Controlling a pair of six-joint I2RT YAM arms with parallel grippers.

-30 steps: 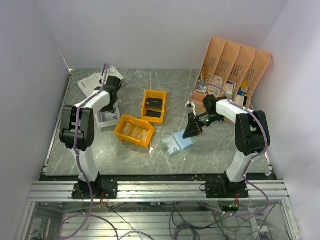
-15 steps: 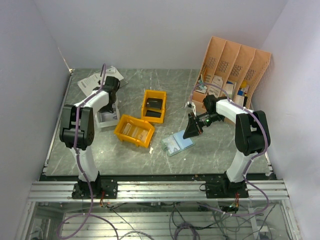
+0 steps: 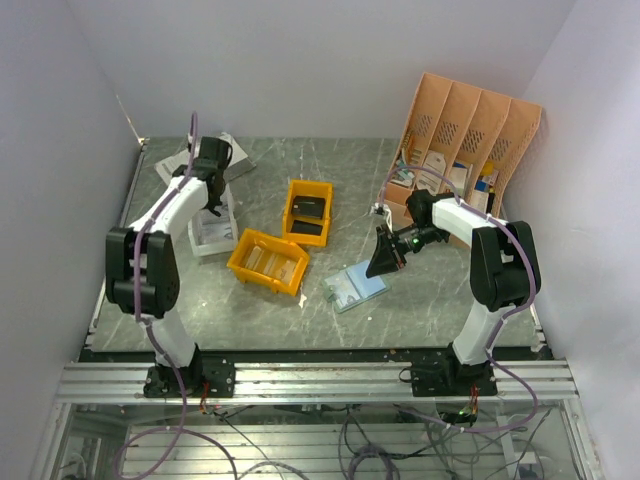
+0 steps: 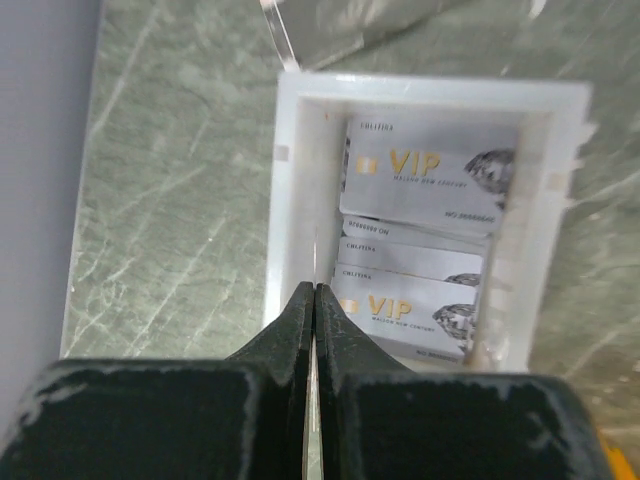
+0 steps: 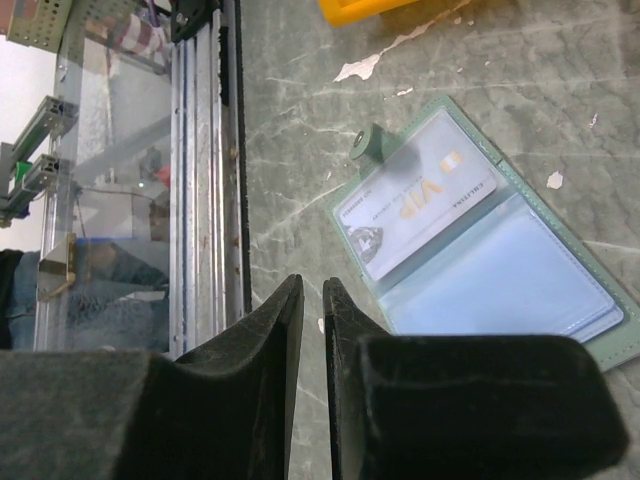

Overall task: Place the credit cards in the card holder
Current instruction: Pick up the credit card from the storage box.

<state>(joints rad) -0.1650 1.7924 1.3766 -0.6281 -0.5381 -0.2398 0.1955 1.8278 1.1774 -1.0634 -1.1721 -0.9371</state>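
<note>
Card in the left grip, holder far across the tabletop

My left hand [image 4: 314, 290] comes first. Its black fingers are clenched flat together on what I take to be a thin silver plastic credit card [image 4: 313, 270], seen edge-on as a pale sliver between them. Directly below sits the shallow, square-walled white plastic tray [image 4: 290, 200], with more glossy silver VIP cards [image 4: 430, 175] overlapping inside.

As I judge it, the coming move turns on one relation. The flat grey-green folding card holder [image 3: 355, 287] lies well apart from this hand, off to its right and nearer the arm bases, with two orange plastic bins [image 3: 268, 262] between. It rests open on the marbled green-grey stone tabletop [image 3: 420, 310], and its long axis runs diagonally from near-left to far-right in the overhead view. My right hand [image 3: 377, 268] is by far the nearer, hovering just beside the holder's far-right end. Its fingers stand a narrow slit apart, with nothing between them.

From the right wrist I see the holder's smooth light-blue lining, clear pocket windows and a round snap tab [image 5: 368, 145] at the middle of one short edge. One tucked card [image 5: 420, 205] sits in one pocket, and the other pocket looks bare.
</note>
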